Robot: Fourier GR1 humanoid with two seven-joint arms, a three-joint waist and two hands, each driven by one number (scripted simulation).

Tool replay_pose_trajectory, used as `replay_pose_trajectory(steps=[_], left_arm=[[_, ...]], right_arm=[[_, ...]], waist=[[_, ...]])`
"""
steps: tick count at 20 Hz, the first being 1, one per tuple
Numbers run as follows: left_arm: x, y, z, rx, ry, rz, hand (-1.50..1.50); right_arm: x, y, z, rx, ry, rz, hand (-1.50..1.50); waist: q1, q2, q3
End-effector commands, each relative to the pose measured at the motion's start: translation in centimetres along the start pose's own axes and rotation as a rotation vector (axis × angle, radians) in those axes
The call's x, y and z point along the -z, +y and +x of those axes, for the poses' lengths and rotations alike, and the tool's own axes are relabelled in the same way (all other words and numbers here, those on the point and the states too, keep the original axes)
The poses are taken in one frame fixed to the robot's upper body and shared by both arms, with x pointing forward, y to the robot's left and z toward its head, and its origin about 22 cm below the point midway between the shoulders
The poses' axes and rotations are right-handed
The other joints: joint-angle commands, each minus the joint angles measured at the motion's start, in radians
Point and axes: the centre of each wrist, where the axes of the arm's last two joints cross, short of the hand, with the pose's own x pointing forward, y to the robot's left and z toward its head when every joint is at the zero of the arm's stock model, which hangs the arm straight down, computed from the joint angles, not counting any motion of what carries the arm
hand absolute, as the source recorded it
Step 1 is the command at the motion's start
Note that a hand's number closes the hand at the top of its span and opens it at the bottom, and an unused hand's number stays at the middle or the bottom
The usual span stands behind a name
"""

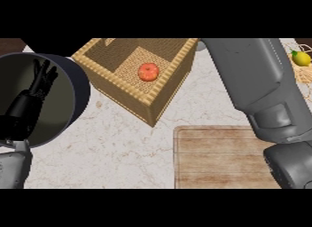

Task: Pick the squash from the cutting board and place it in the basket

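My left hand [37, 88] shows at the left of the view, black, its fingers straight and pointing up, released and grasping nothing. It stands in front of a dark round pan [62, 113] with a paler rim that fills most of the left side. My grey left forearm [8, 168] comes in below it at the lower left corner.

My right forearm [263, 88] crosses the right side of the view from the lower edge to the top, broad and grey. It covers the right edge of the wooden cutting board [214, 159] and runs up just beside the basket's right corner. My right hand lies beyond the top of the view, so I cannot tell whether it is released or clenched.

The squash [149, 72], round and orange-red, lies on the floor of the woven basket [173, 77], well apart from the cutting board. The basket sits cornerwise on the pale marbled counter [119, 146], one corner pointing down toward the board, its left side touching or overlapped by the pan's rim. The part of the board that shows bears nothing.

At the far right, behind my right forearm, a yellow lemon [302, 58] rests in a thin wire bowl [310, 79], partly cut off by the edge of the view.
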Motion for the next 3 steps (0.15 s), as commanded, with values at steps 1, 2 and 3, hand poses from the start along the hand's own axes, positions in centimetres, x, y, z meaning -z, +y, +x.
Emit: replay_pose_trajectory(steps=[1, 2, 3], left_arm=[[-0.6, 0.6, 0.3, 0.011, 0.020, 0.007, 0.00], [-0.2, -0.5, 1.0, 0.003, 0.017, 0.025, 0.00], [-1.0, -0.2, -0.4, 0.000, 0.007, 0.011, 0.00]], right_arm=[[1.7, -2.7, -2.7, 0.116, 0.040, -0.126, -1.50], [2.2, -3.3, -3.0, 0.114, 0.047, -0.164, -1.50], [1.2, -4.0, -1.2, 0.126, 0.049, -0.166, -1.50]], waist=[[-0.027, -0.013, 0.002], [-0.020, -0.009, 0.001], [-0.020, -0.010, 0.000]])
